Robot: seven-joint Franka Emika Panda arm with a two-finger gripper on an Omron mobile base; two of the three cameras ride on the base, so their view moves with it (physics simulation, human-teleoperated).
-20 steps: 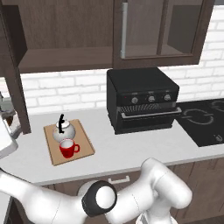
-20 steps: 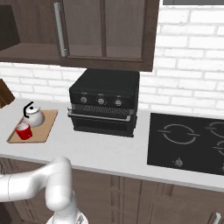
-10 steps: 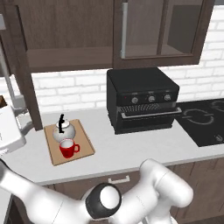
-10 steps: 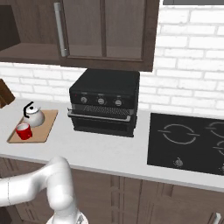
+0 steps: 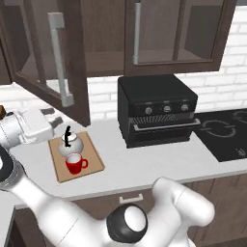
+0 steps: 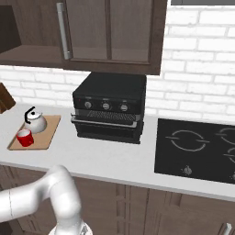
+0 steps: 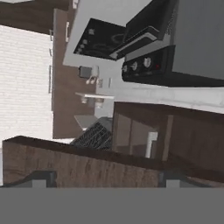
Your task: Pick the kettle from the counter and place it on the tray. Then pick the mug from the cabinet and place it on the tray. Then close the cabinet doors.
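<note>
So the two carrying steps look finished: the kettle (image 5: 68, 144) and the mug (image 5: 74, 164) both stand on the tray (image 5: 94, 163), the kettle toward the wall and the mug just in front of it, nearly touching. The tray lies on the counter (image 5: 159, 164), left of the black oven (image 5: 157, 108). What is left, as I judge it, is the closing of the cabinet doors.

One door (image 5: 50, 58) of the cabinet (image 6: 32, 55) is swung out wide over the counter, with its silver bar handle (image 5: 60, 60) facing the room. The next door (image 5: 178, 31) seems shut or almost shut (the angle does not let me be sure).

The gripper (image 5: 50, 120) is at the left, just beside the lower edge of the open door and above the tray's far side. From the hand view a dark wood edge (image 7: 87, 164) stands very close before the fingertips; whether they are spread or together I cannot tell.

Room for moving is tight there: the door's bottom edge passes above the kettle's thin handle, and the arm is on the room side of the door. To the right, the oven is well apart from the tray.
</note>
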